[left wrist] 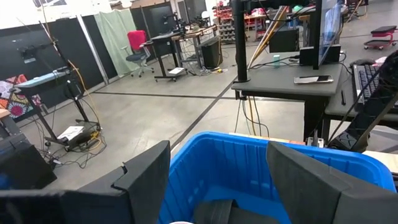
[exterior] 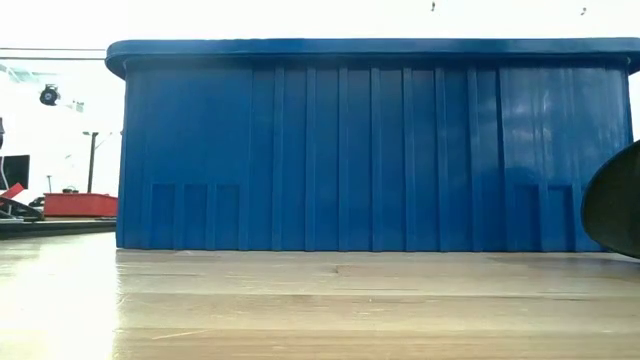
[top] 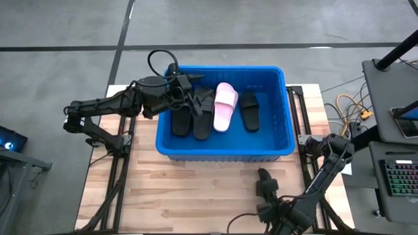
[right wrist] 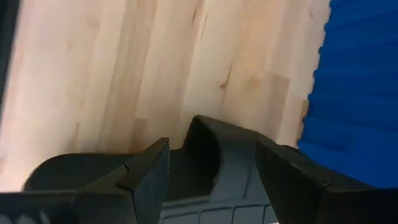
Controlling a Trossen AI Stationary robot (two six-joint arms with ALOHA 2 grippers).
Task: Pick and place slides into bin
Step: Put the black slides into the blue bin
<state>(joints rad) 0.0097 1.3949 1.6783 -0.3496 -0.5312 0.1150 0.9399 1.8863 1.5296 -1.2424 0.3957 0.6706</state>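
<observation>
The blue bin (top: 222, 149) stands in the middle of the table and fills the low view (exterior: 370, 150). In it lie three black slides (top: 180, 121) (top: 203, 119) (top: 249, 111) and a pale pink slide (top: 225, 106), flat on the bin's floor. My left gripper (top: 191, 96) is open and empty above the bin's far left part; its wrist view shows the bin (left wrist: 298, 155) below it. My right gripper (top: 263, 181) is open, low over the table near the bin's near wall. A fourth black slide (right wrist: 208, 162) lies between its fingers. My right gripper's fingers (right wrist: 146, 177) stand on either side of the black slide's middle (right wrist: 214, 168), coming down at it from the near side. I cannot tell whether they touch it. The slide seems to lie on the table.
Bare wooden table top (top: 196, 189) lies in front of the bin. The bin's near wall (right wrist: 360, 93) is close beside my right gripper. A dark rounded shape (exterior: 615, 200) shows at the low view's right edge. Desks with a keyboard (top: 398, 176) stand off the table's right side.
</observation>
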